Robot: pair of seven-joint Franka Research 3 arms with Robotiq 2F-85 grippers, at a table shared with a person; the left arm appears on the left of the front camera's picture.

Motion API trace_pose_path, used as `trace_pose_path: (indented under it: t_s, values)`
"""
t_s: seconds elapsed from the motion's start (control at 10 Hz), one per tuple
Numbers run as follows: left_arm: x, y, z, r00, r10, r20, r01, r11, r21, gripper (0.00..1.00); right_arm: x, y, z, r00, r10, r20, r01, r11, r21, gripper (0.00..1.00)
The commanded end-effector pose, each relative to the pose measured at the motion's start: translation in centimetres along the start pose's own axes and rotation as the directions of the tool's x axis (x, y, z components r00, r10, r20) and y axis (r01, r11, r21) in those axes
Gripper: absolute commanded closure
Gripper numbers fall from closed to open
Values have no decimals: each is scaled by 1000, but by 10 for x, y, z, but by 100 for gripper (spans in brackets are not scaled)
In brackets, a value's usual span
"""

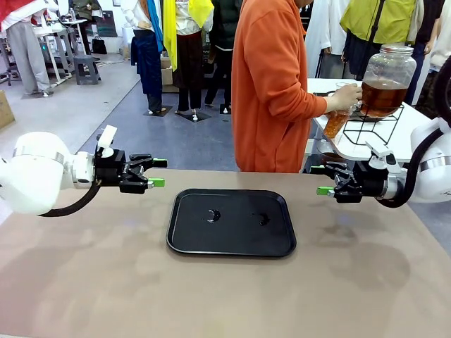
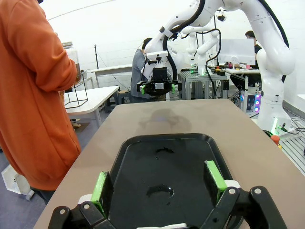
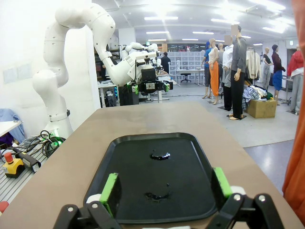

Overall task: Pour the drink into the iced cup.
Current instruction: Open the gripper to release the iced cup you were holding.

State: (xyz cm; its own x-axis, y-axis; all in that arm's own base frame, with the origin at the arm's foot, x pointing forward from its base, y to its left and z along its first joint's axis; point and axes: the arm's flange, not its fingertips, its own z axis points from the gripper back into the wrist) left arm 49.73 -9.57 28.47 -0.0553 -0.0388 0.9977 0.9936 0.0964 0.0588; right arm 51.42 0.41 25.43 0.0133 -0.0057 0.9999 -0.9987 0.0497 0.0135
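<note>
Both grippers, left (image 1: 156,172) and right (image 1: 320,180), hovering wide open and empty beside black plastic tray (image 1: 187,243). Person filling clear cup (image 1: 338,120) with amber drink (image 1: 382,96) at glass dispenser jar (image 1: 387,67) on side table.

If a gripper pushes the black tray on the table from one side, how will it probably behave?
The black tray lies flat and low, so it would probably slide rather than tip. It looks rigid, likely moulded plastic, and fairly light, as it carries no objects. Small wet patches shine on its surface, so anything set there might slip.
</note>
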Motion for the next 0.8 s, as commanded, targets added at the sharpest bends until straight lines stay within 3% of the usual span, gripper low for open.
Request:
trace_pose_path:
  t_s: [0.0, 0.7]
  values:
    - [1, 1, -1, 1000, -5, -1, 5, 1000, 0, 0, 4, -2, -2, 1000, 0, -1, 0, 1000, 4, 0]
    - [1, 1, -1, 1000, -5, -1, 5, 1000, 0, 0, 4, -2, -2, 1000, 0, -1, 0, 1000, 4, 0]
